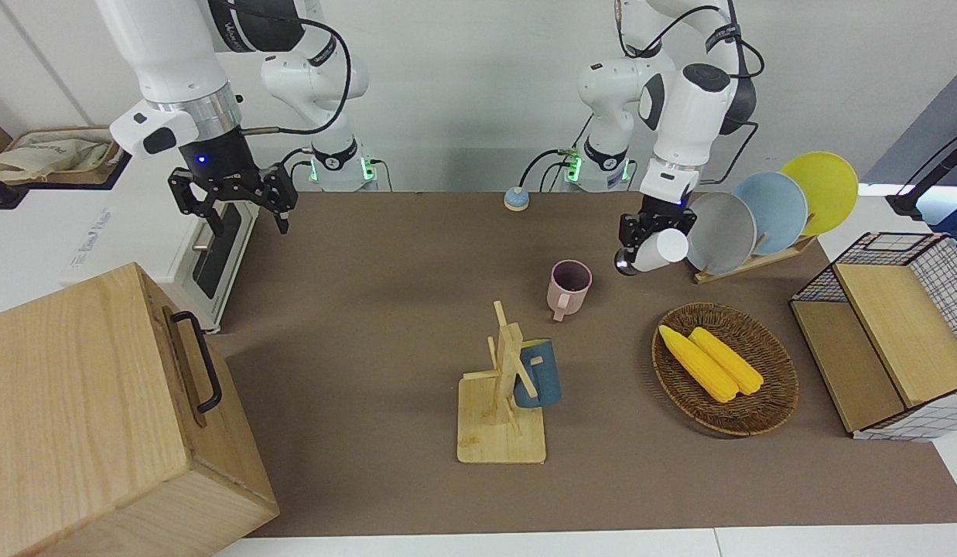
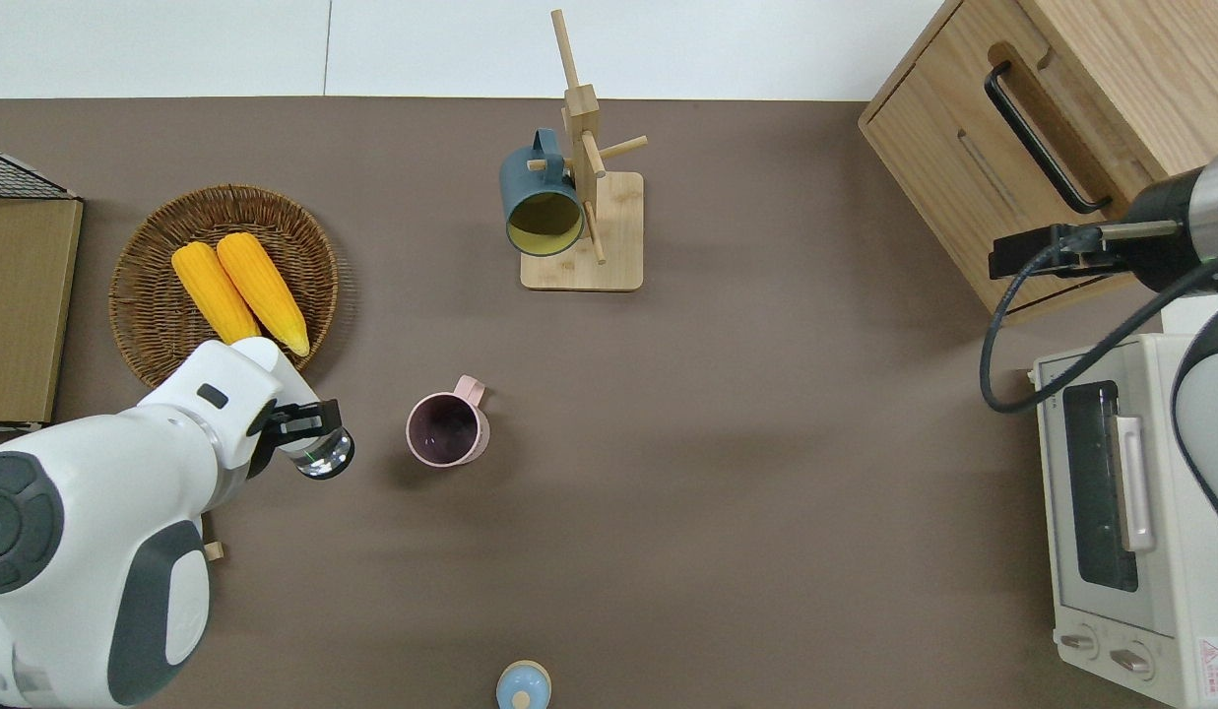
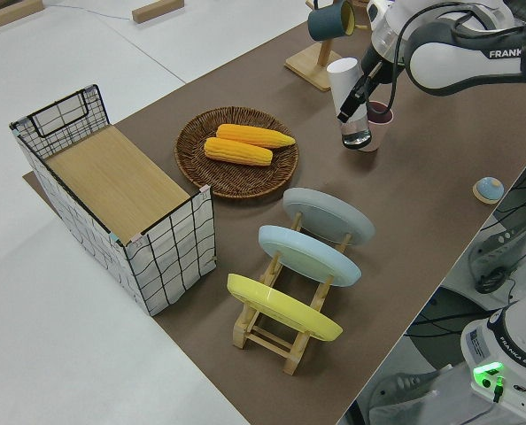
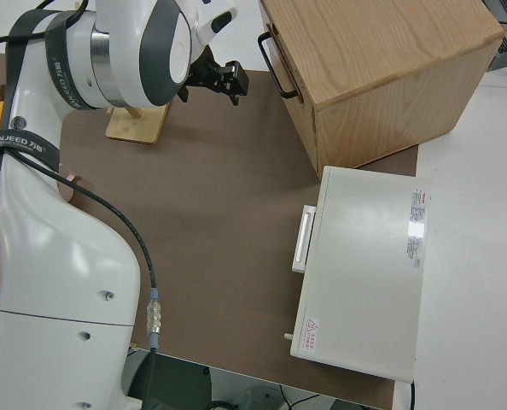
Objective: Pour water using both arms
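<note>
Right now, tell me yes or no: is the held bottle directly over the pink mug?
No; in the overhead view the bottle in the left claw hangs beside the pink mug, over bare table.

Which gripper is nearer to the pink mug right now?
The left. The left gripper holds a white bottle tilted beside the pink mug, toward the left arm's end of the table. The right gripper is parked.

Front view: camera across the table, facing both arms, whole tabletop in frame.
Overhead view: straight down, arms entering from the bottom-left corner and the right edge.
Both share the pink mug [image 1: 569, 285], mug rack [image 2: 581, 187] and corn basket [image 1: 772, 398].
Left side view: raised, at the plate rack [image 3: 281, 332] end, looking diagonally along the table.
Right side view: above the right arm, close over the toaster oven [image 4: 369, 265] and wooden box [image 4: 377, 64].
</note>
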You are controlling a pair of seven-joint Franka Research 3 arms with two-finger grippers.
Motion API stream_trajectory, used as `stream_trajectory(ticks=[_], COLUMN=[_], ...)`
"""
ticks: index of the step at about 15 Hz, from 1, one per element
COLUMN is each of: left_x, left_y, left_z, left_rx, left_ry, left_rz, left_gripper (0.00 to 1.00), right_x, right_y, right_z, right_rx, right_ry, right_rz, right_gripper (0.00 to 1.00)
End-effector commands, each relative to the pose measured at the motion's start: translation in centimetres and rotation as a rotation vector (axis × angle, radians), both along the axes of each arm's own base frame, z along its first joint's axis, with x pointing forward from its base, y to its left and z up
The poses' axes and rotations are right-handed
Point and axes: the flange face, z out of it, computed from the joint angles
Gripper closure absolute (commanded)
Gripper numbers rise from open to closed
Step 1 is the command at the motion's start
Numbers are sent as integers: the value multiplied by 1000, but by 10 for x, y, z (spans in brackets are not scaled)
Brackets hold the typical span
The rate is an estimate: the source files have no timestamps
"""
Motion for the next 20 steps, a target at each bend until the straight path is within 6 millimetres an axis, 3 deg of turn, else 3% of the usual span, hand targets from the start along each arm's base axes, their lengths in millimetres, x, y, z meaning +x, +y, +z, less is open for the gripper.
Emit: stream_trajectory(ticks=[1,5,7,11,14,16,20], left_x=[14,30,41,63,72,73,86], left_y=[19,42,67,109,137,168,232], left_z=[56,103,132,171,171,185,190], left_rx=[59,78,86,101,125,146,164], left_ry=[-129,-222,-273,-329,-318,-337,-339], left_rz=[75,122,145,149,114,101,74], left_gripper=[1000,1000,1000,1000,1000,1000,1000], right_x=[-1,-1,-1,-1,-1,-1,-1], right_y=[-1,-1,-1,-1,-1,-1,-1], right_z=[3,3,3,3,3,3,3], right_rx=[15,15,15,15,15,15,15], right_ry=[-6,-7,-7,-6,-7,-6,-7], right_rz=[9,11,11,9,11,9,9], right_gripper=[9,9,9,9,9,9,9])
